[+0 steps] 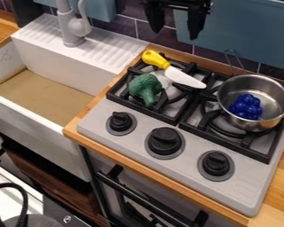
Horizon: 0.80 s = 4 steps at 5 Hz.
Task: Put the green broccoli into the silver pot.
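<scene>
Your claw (176, 34) hangs at the top of the camera view, in front of the tiled wall (149, 35) and above the rear edge of the stove (138, 141). Its two black fingers stand wide apart, pointing down, with nothing between them, and they touch none of the things on the stove.

To the right you have the silver pot (274, 84), sitting upright on the right burner grate (195, 124). In it lies a bunch of shiny, round-lobed blue pieces (246, 107), down on the bottom. A thin wire loop (232, 60) stands up just behind the pot's rim.

Your green broccoli (145, 86) is outside the pot, on the left burner grate (167, 117), its crown toward the back and its stem pointing to the front of the stove. Just behind it lies a toy knife with a yellow handle (154, 59) and a white blade (183, 77); the blade's tip points toward the pot and ends near it, apart from it.

Three black knobs (164, 141) line the stove's front. The wooden tabletop (162, 188) runs around the stove, and to its left is the white sink (41, 128) with a tan bottom and a grey faucet (70, 26) behind.
</scene>
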Each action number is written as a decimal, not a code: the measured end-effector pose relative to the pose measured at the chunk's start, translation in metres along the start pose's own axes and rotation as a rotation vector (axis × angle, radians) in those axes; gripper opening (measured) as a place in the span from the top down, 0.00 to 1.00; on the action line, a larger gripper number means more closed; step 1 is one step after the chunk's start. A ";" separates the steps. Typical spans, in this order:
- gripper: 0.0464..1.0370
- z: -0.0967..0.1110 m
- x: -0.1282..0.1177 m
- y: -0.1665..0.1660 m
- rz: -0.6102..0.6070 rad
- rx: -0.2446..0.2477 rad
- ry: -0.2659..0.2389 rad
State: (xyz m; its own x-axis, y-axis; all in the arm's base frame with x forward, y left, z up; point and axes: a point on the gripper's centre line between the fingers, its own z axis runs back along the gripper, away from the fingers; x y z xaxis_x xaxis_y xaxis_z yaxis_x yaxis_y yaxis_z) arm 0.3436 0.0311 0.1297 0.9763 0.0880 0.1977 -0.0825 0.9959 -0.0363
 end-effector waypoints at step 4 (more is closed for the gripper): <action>0.04 -0.038 -0.018 0.038 -0.217 0.010 0.053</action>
State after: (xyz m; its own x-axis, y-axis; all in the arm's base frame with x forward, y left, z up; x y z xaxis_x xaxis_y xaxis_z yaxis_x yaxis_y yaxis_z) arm 0.3309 0.0668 0.0879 0.9806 -0.1293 0.1476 0.1291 0.9916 0.0112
